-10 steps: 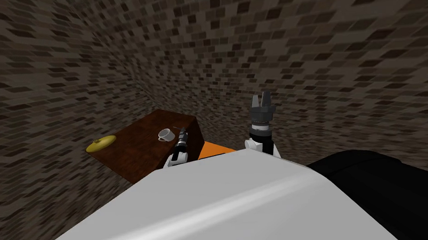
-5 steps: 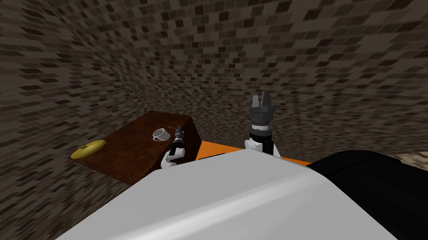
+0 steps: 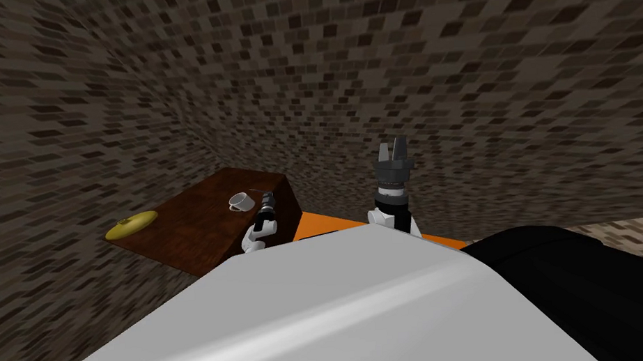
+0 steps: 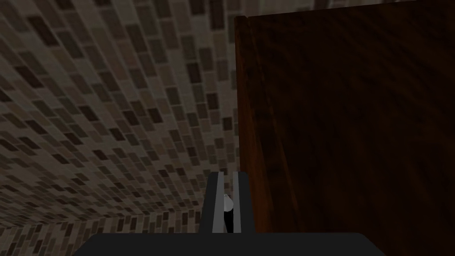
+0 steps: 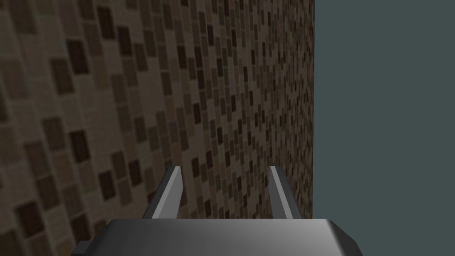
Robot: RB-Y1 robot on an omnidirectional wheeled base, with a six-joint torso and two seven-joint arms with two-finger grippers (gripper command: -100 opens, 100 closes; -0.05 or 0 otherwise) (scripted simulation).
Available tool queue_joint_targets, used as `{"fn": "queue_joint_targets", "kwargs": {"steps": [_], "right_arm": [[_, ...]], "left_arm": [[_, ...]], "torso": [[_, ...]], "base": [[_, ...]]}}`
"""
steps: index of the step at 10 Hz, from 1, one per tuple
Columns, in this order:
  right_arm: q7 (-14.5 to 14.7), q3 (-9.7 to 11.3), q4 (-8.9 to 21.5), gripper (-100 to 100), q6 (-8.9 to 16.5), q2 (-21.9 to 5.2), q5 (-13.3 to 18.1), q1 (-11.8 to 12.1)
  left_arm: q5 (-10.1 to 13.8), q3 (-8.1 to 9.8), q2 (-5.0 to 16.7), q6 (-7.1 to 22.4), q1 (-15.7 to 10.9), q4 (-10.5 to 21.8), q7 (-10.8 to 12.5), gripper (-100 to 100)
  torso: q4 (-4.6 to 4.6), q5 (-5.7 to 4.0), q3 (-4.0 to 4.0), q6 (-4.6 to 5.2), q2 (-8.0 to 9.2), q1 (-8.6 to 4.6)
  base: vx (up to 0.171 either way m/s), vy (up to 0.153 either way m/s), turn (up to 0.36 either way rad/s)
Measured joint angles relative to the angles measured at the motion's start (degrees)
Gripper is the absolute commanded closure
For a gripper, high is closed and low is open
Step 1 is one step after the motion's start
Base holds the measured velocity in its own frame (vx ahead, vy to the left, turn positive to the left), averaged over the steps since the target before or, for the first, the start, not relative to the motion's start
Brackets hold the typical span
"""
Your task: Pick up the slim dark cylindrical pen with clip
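Your left gripper has its fingers pinched narrow on the pen, whose pale tip shows between them. It sits at the edge of the desk, near the cup. The grasp looks made, so the step in hand is the lift. Next, raise the hand straight up without loosening the grip, and steer clear of the cup. Your right gripper hangs off the desk, its 2 fingers wide and empty.
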Motion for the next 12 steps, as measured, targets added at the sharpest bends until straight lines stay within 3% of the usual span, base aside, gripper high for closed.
{"fn": "queue_joint_targets", "kwargs": {"steps": [2,3,4,9,12], "right_arm": [[0.0,0.0,0.0,0,0.0,0.0,0.0,0.0],[0.0,0.0,0.0,0,0.0,0.0,0.0,0.0],[0.0,0.0,0.0,0,0.0,0.0,0.0,0.0],[0.0,-0.01,0.0,0,0.0,0.0,0.0,0.01],[0.0,0.0,0.0,0,0.0,0.0,0.0,0.01]], "left_arm": [[0.01,0.01,0.01,-0.06,-0.07,-0.07,0.01,100],[0.01,0.01,0.0,-0.06,-0.07,-0.07,0.01,0],[0.01,0.01,0.0,-0.06,-0.07,-0.07,0.02,100],[-1.41,-6.46,-1.08,-0.14,8.81,-8.71,-0.3,100],[-2.14,-9.1,-1.99,-0.34,12.04,-11.93,-0.69,100]], "torso": [[-0.07,0.03,-0.06,-0.01,-0.05,0.03],[-0.07,0.03,-0.06,-0.01,-0.06,0.03],[-0.07,0.03,-0.07,-0.01,-0.06,0.03],[-0.15,0.04,-0.28,-0.03,-0.43,0.12],[-0.11,0.03,-0.17,0.0,-0.24,0.06]], "base": [[0.0,0.0,0.0],[0.0,0.0,0.0],[0.069,0.027,0.222],[0.105,0.027,0.169],[0.055,0.013,0.098]]}}
